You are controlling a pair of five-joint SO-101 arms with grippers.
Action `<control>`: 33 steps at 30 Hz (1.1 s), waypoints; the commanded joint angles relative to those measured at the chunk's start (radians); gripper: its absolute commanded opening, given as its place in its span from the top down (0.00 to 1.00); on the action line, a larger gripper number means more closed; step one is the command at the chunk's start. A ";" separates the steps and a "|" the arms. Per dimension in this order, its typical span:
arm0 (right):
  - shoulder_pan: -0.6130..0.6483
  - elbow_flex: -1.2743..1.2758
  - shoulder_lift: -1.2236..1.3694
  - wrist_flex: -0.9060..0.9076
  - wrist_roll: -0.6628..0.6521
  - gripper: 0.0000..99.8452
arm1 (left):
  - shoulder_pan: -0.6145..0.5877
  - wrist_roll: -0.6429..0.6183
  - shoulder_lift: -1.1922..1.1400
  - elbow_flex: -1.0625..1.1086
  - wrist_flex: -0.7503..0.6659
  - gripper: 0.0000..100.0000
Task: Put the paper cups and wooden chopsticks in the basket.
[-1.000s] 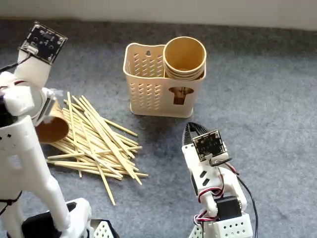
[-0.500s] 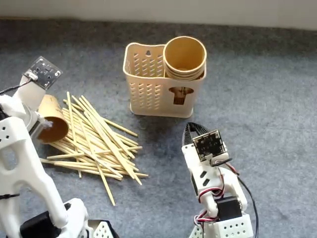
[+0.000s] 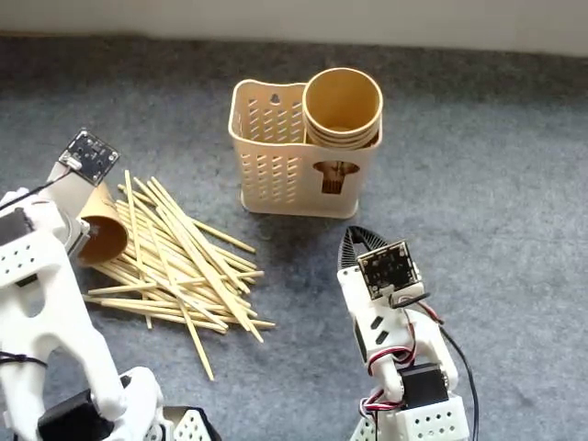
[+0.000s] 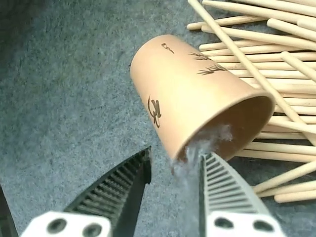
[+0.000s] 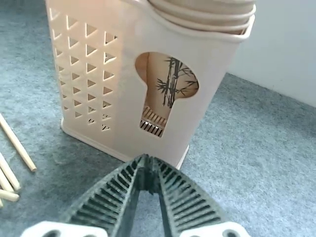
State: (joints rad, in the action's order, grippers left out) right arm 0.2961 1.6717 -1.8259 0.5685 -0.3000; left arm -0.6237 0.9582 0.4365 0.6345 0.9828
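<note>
Straddles smooth, tapered paper cup [image 4: 192, 98] rim with left gripper [image 4: 176, 155] fingers [image 4: 123, 192] parted, beside round wooden chopsticks [image 4: 276, 44]; presses right gripper [image 5: 148, 167] ribbed fingers together.

A grey carpet [image 3: 514, 165] spreads underneath, meeting a pale wall [image 3: 367, 14] along its far edge.

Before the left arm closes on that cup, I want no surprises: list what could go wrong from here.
1. The paper cup lies on its side with only its rim between the open jaws of the left gripper; a pinch may crush it or slip off.
2. It lies against the chopsticks, so lifting could scatter them.
3. The stacked cups crowd the basket; nesting may miss.
</note>
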 commanded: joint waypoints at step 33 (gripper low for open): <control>-0.002 0.097 -0.012 -0.027 -0.011 0.99 | 0.012 -0.285 0.025 -0.381 0.431 0.99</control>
State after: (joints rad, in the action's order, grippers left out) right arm 0.2961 1.6717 -1.8259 0.5685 -0.3000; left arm -0.6237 0.7035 0.4365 0.3460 1.3449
